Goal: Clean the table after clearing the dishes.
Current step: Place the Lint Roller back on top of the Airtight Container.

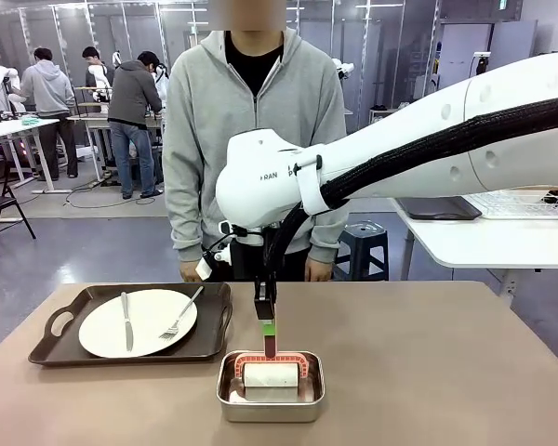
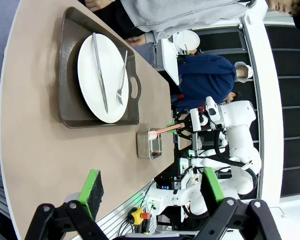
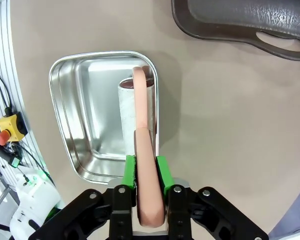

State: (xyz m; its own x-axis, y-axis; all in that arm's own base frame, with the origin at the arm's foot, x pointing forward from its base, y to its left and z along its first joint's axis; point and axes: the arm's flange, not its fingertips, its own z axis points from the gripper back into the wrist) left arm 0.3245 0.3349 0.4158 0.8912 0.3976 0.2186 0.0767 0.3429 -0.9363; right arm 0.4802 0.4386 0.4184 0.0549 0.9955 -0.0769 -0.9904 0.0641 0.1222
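right gripper [image 3: 146,172]: green pads pressed against both sides of the pink handle [image 3: 145,145], so it's clamped on that, right above the silver pan [image 1: 225,395]
roller [image 1: 270,374]: white roll lying inside the pan, long axis running left-right across it, with the handle arching up over it to the pads
left gripper [image 2: 152,186]: fingers wide apart with nothing between them, well off to the pan's left
dishes: one white plate [image 1: 102,336] with a knife [image 1: 126,321] and fork [image 1: 181,316] on it, sitting on the dark tray [image 1: 214,327], just left of the pan and a bit farther toward the person [image 1: 251,121]
tray axis: long side runs left-right, parallel to the roll, with a cut-out grip at each short end
who's nearer: the tray's on the left arm's side and that hand is free, so I reckon it's the left's job
table [image 1: 428,372]: bare tan top to the pan's right; imo wiping waits till the tray's gone
writing: "RAN" on the arm joint above the pan, rest cut off; can't read anything on the pan or roller
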